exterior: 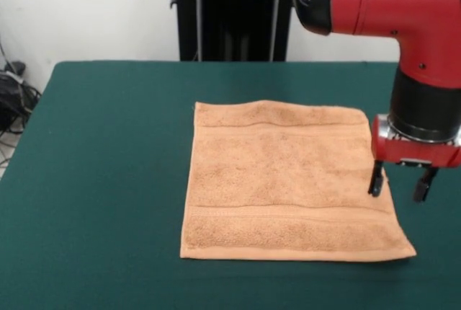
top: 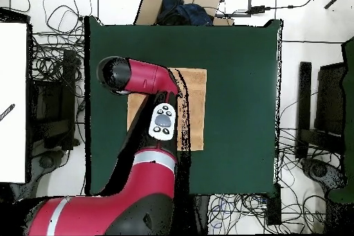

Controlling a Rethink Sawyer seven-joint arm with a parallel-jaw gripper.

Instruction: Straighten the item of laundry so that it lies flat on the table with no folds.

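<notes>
We see the towel [exterior: 288, 180] lying flat on the table [exterior: 108, 180]; soft and limp, best pinched at an edge; gripper [exterior: 402, 180] spread, empty

- light is even and rather bright, probably from above.
- the towel [exterior: 288, 180] casts only a thin shadow on the table [exterior: 108, 180].
- the red arm [exterior: 403, 0] has soft glare.
- front view is slightly soft.

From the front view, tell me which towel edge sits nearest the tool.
The towel's right edge in that view: the open tool hangs at its midpoint. The other three edges lie farther off.
</notes>
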